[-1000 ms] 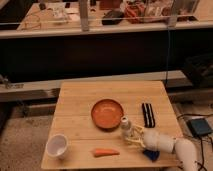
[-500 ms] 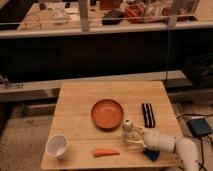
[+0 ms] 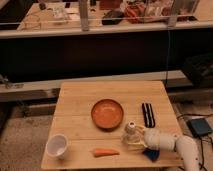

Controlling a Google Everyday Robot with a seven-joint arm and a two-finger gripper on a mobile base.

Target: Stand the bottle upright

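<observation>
Standing upright on the front right part of the wooden table (image 3: 80, 100), the bottle (image 3: 131, 131) is seen: small, pale and whitish, with a light cap on top. It is placed just in front of the right edge of the orange plate (image 3: 107, 113), which lies near the middle of the table, and a small gap is left between the two.

The gripper (image 3: 136, 141) is found directly at the bottle, at its lower part and on its right side, so close that the two appear to touch. The gripper is partly open, but whether it is holding the bottle cannot be told, because the pale bottle and the pale gripper merge at this place. The white arm (image 3: 172, 144) is extended from the lower right corner over the front right edge of the table, low above the surface.

A blue object (image 3: 150, 155) is partly seen under the arm at the front edge; what it is cannot be told. A black oblong object (image 3: 148, 114) is laid flat to the right of the plate. A carrot (image 3: 105, 152) is laid on its side near the front edge, left of the bottle and apart from it. A white cup (image 3: 57, 146) is set at the front left corner, with its mouth up.
</observation>
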